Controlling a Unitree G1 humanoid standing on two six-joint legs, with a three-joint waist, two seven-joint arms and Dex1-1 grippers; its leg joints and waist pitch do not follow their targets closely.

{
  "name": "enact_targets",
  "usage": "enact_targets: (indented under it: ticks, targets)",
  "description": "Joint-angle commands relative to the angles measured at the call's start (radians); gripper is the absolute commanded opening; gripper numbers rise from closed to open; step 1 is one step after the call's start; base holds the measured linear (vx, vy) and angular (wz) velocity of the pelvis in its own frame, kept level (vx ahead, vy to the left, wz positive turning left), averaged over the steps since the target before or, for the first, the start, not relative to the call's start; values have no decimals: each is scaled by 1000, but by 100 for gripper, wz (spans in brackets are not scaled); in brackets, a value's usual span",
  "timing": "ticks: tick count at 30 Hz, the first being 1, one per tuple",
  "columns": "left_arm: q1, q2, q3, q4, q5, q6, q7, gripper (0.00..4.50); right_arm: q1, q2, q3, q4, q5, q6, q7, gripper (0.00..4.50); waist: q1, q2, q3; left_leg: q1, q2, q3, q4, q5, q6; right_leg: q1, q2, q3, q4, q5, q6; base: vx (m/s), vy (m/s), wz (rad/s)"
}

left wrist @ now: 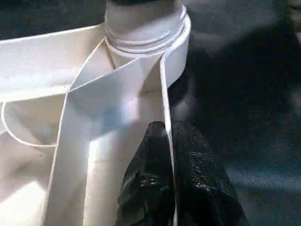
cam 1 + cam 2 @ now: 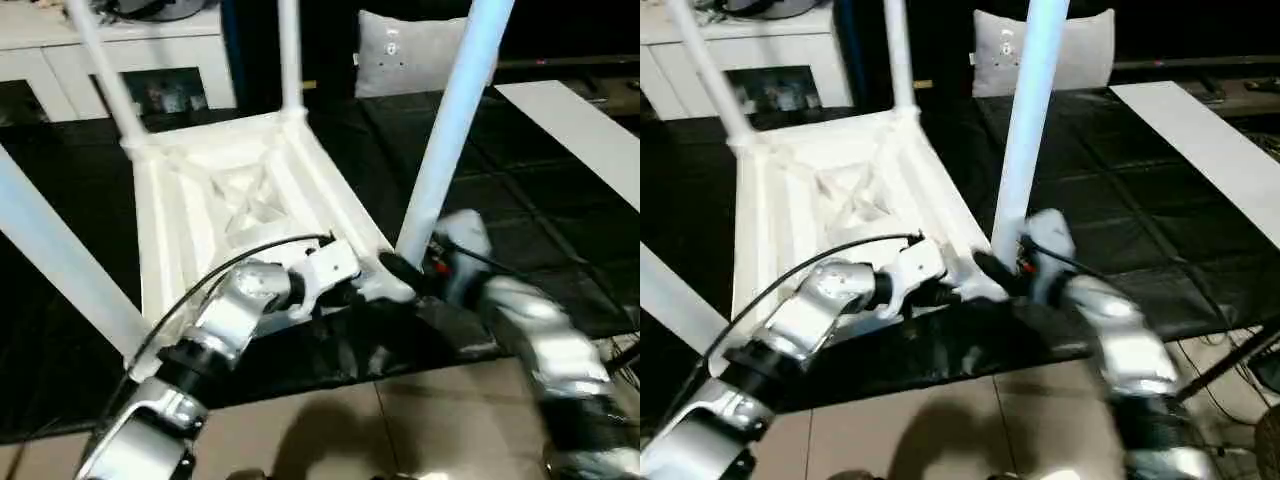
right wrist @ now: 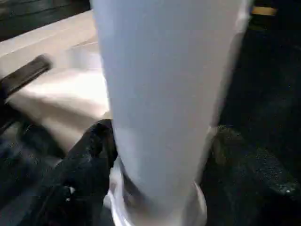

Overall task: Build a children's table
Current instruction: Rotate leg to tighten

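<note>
In the left eye view the white tabletop (image 2: 235,210) lies upside down on the black-covered bench (image 2: 560,230), ribbed underside up, with four white legs standing up out of its corner sockets. The near right leg (image 2: 450,120) rises just beside the right gripper (image 2: 405,272), which sits at the foot of that leg. The left gripper (image 2: 365,290) reaches along the tabletop's near edge toward the same corner. A grey cushion (image 2: 400,50) stands behind the bench, and a flat white board (image 2: 580,130) lies on it to the right.

The right eye view gives the same layout (only slightly shifted): the far legs (image 2: 898,55) stand at the back corners, and a white cabinet (image 2: 750,50) sits beyond.

In the left wrist view the left gripper's black fingers (image 1: 148,188) are pressed together on a thin upright rib of the tabletop, pinching it, just short of the round corner socket (image 1: 146,28).

In the right wrist view the right gripper's fingers (image 3: 89,160) stand spread on either side of the leg's base, close around it.
</note>
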Motion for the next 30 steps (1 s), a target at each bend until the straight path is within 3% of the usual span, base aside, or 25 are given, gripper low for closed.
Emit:
enact_targets:
  ticks: [1,3,5,9,10,11,13,14,16,20,30]
  targets:
    - [4,15,-43,12,1,-57,-66,0,6,-30,-1,-30,31,-12,84,363,-3,-9,-61,-1,56,-17,-63,-119,100,68,-83,61,-75,-199,-182,0,0,0]
    - [1,29,-52,23,6,-74,-80,0,9,-56,-1,-31,44,-10,132,376,-2,-9,-58,3,55,-17,-65,-148,89,65,-82,58,-86,-291,-159,0,0,0]
    - [-4,48,-62,34,5,-104,-113,0,16,-98,15,-38,53,-6,203,386,0,-8,-57,6,56,-19,-66,-157,83,62,-81,57,-90,-322,-147,0,0,0]
    - [-19,84,-79,48,-13,-176,-215,0,19,-175,60,-51,76,2,360,386,2,-14,-61,4,61,-19,-66,-142,94,65,-83,61,-79,-253,-173,0,0,0]
    - [-23,90,-83,52,-18,-191,-235,0,18,-186,69,-50,82,0,389,360,5,-12,-61,2,58,-20,-63,-139,98,66,-82,59,-77,-252,-174,0,0,0]
    - [-31,100,-91,57,-29,-221,-282,0,8,-201,87,-36,85,-21,437,360,6,-18,-61,3,58,-17,-62,-133,106,65,-81,59,-79,-252,-174,0,0,0]
    - [-32,105,-97,54,-34,-229,-305,0,2,-203,95,-29,83,-25,449,341,11,-14,-63,2,61,-18,-62,-121,106,64,-84,59,-75,-252,-177,0,0,0]
    - [-32,115,-111,50,-35,-245,-338,0,-1,-206,108,-28,89,-20,476,327,14,-20,-64,3,61,-17,-62,-116,106,63,-84,59,-74,-247,-179,0,0,0]
    - [-32,122,-120,50,-33,-260,-359,0,-2,-208,116,-29,95,-14,500,315,20,-15,-64,3,65,-18,-62,-104,108,61,-84,60,-71,-238,-181,0,0,0]
    - [-34,137,-133,61,-31,-294,-391,0,1,-220,134,-34,109,2,550,280,33,-16,-65,5,68,-18,-62,-98,107,60,-86,61,-65,-206,-194,0,0,0]
    - [-41,155,-137,95,-27,-337,-426,0,9,-206,159,-36,130,26,587,202,35,-20,-63,5,65,-17,-64,-112,87,59,-86,61,-73,-270,-165,0,0,0]
